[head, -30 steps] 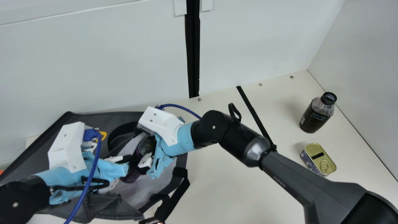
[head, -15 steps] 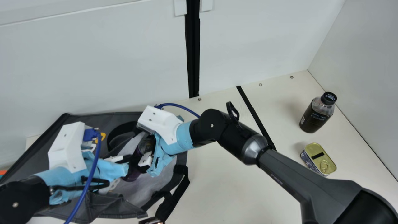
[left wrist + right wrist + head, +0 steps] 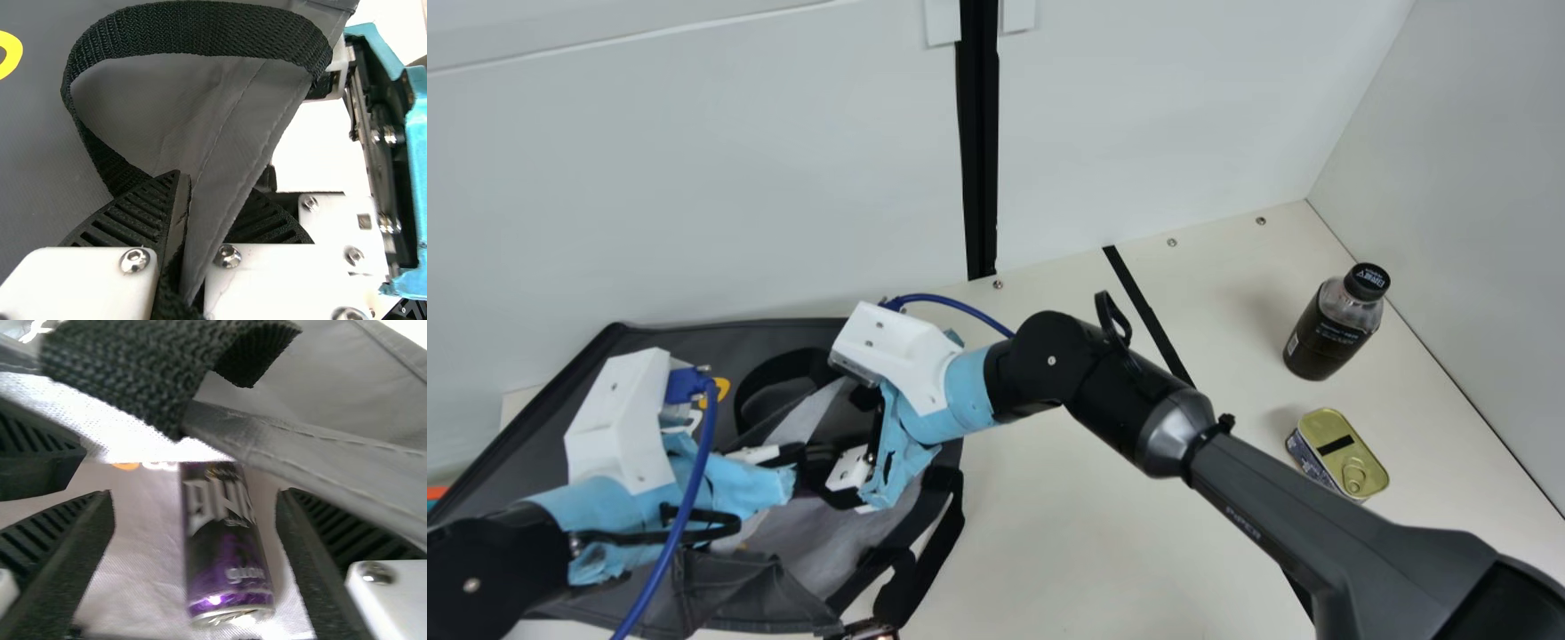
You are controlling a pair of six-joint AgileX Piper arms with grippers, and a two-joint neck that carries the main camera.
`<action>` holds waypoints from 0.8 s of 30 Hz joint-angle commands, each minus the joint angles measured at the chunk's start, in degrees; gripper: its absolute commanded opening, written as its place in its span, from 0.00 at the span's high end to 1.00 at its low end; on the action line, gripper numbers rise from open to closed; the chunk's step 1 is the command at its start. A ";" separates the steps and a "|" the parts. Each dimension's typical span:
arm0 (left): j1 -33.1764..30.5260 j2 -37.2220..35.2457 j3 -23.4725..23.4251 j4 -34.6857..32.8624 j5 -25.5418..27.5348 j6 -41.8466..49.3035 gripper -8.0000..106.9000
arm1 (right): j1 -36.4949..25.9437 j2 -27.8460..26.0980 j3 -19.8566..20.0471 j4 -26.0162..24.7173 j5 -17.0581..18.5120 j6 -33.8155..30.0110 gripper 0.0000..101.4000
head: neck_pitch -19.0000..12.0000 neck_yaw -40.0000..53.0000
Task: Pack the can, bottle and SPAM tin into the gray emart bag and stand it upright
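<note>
In the main view my left gripper [image 3: 790, 455] is at the mouth of the gray bag [image 3: 685, 333], and my right gripper [image 3: 843, 458] is just right of it, over the opening. Between the ribbed fingers of my left gripper [image 3: 181, 217] in the left wrist view, the bag's edge [image 3: 217, 160] is pinched beside a strap loop. The purple-black can [image 3: 223, 543] lies on the pale lining inside the bag, beyond the parted fingers of my right gripper [image 3: 195, 513]. The dark bottle [image 3: 1334, 324] stands at the right, with the tin [image 3: 1341, 453] flat nearer the front.
My right arm [image 3: 1138, 400] stretches diagonally across the table [image 3: 1067, 533]. Walls rise behind the bag and beyond the bottle. A black strap [image 3: 925, 556] hangs at the bag's right side, and a blue cable loops over my left arm.
My right gripper has opened and let go of the can, which was between its fingers in the main view. It has shifted slightly right. My left gripper has stayed still.
</note>
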 commanded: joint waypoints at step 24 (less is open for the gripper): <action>0.00 0.00 0.00 0.00 0.00 0.00 1.00 | -6.77 -11.24 5.90 1.66 4.25 -3.38 0.06 | -1.30 -0.14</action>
